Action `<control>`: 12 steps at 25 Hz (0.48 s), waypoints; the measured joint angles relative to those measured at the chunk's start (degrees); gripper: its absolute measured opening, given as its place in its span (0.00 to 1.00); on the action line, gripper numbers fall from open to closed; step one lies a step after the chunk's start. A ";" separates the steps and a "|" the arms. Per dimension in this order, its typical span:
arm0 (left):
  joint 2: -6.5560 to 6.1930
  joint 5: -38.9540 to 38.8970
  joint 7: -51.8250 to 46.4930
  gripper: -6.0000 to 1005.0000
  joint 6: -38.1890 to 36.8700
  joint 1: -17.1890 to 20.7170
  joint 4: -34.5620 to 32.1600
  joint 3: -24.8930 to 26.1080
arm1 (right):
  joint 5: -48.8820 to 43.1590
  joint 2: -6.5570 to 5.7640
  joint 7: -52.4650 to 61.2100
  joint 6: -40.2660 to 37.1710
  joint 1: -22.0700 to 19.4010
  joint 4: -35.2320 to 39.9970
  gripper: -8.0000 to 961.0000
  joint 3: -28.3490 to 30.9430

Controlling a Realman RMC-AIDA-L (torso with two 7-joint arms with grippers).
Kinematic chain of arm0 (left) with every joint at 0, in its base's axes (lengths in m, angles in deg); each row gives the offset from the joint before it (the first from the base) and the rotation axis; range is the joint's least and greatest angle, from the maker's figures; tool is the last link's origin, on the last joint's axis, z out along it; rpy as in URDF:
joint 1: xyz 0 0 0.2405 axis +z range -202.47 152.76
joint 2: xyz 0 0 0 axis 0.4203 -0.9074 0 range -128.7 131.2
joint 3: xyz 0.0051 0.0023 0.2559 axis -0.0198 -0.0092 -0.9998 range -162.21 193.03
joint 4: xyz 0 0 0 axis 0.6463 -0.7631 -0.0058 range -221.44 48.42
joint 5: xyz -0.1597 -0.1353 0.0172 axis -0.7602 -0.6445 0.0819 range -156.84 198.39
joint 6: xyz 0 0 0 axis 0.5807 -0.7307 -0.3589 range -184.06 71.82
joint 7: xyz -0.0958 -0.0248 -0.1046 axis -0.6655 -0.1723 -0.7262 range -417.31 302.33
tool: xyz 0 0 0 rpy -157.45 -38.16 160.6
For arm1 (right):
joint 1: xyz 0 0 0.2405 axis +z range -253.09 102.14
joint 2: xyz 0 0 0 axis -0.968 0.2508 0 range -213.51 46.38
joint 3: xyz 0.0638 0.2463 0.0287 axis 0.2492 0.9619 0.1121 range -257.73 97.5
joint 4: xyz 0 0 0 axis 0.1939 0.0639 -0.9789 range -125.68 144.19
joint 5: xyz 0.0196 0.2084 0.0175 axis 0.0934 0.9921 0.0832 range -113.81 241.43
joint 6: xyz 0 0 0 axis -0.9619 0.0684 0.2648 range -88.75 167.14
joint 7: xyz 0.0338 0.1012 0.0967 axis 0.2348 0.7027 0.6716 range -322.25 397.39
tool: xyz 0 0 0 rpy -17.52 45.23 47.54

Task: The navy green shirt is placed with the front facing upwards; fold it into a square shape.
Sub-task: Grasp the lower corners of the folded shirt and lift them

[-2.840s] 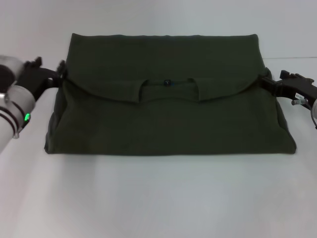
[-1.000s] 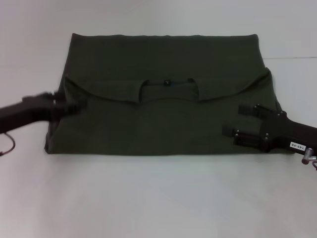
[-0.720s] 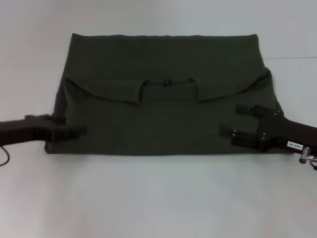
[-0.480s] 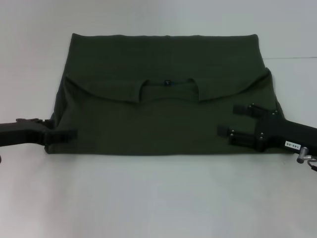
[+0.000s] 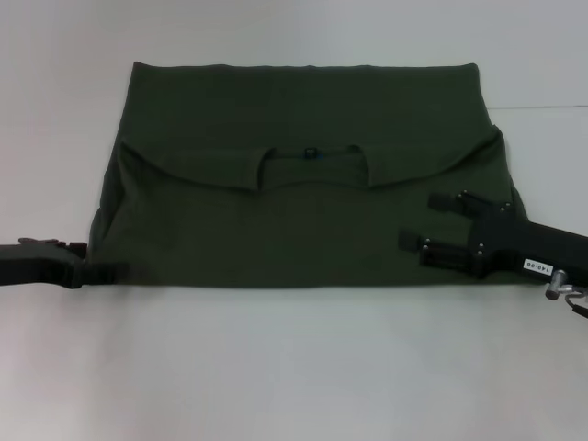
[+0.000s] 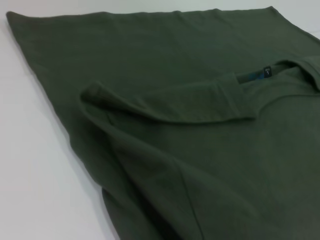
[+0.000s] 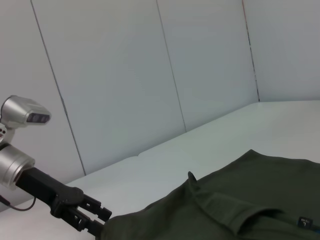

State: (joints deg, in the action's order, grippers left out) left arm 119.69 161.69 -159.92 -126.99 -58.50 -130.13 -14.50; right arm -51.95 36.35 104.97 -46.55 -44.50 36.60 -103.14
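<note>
My left gripper [image 5: 115,271] sits at the navy green shirt [image 5: 303,211]'s near-left corner, jaws unclear; right gripper [image 5: 418,220], jaws spread, over near-right part. Shirt runs left-right.

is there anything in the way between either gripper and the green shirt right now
Nothing visible. The left gripper sits at the near left corner of the navy green shirt, at the fabric's edge. The right gripper is open above the shirt's near right part. Only bare table surrounds the shirt.
</note>
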 joint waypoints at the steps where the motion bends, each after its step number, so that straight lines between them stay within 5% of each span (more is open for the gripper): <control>1: 0.04 0.01 -0.10 0.83 0.06 -0.02 0.06 -0.07 | 0.01 0.00 0.00 0.00 0.04 -0.01 0.98 0.00; 12: 0.60 -0.21 -0.26 0.81 -0.37 -0.53 0.71 -0.99 | 0.14 -0.04 0.52 0.48 0.32 -0.02 0.98 0.00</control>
State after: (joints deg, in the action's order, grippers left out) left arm 120.28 161.48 -160.19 -127.36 -59.03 -129.42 -15.49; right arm -51.81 36.32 105.49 -46.07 -44.18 36.58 -103.14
